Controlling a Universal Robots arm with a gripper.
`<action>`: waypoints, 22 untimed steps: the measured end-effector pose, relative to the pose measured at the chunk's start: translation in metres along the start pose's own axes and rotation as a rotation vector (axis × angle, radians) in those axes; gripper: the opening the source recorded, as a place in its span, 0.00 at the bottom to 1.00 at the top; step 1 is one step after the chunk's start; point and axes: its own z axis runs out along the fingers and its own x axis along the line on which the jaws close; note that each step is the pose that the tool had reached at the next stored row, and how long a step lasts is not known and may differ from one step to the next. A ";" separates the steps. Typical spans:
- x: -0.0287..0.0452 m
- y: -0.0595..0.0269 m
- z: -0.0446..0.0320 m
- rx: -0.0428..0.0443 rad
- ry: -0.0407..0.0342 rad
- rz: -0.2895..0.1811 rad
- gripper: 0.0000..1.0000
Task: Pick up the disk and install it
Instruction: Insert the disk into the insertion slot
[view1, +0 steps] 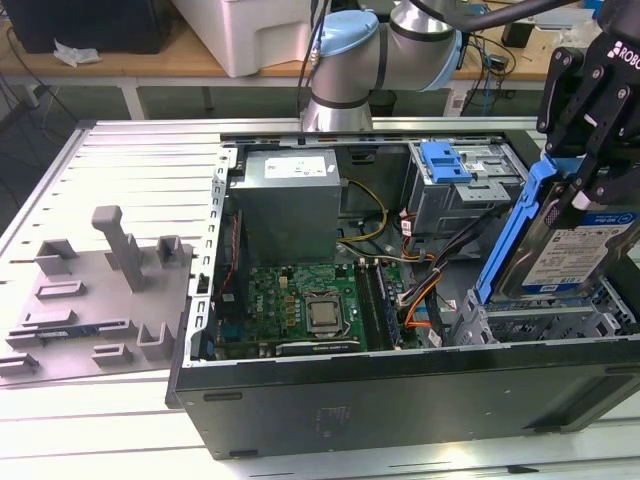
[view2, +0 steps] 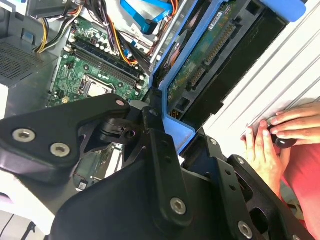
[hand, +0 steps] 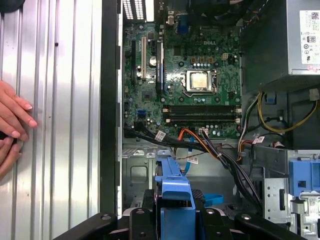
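bench (view1: 60, 160): ribbed metal, grey fixture (view1: 110, 280) on the exterior view's left
case (view1: 400, 400): open, motherboard (view1: 300, 305) exposed mid-way
disk (view1: 578, 255): silver, white-and-blue label, blue frame along its edges, upright and tilted over the case at the exterior view's right
jaws: clamped on the disk's top end

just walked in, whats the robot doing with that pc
The robot's hand is shut on the disk, gripping its blue frame and holding it tilted over the drive bay at the exterior view's right end of the open computer case. The disk does not look seated yet. A person's hand rests on the ribbed table beside the case.
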 end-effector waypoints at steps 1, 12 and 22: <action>0.0000 0.0000 0.0000 -0.0002 0.0000 0.000 0.37; 0.0000 -0.0015 0.0005 -0.0014 0.0004 -0.007 0.37; 0.0000 -0.0016 0.0024 -0.0024 0.0007 -0.011 0.37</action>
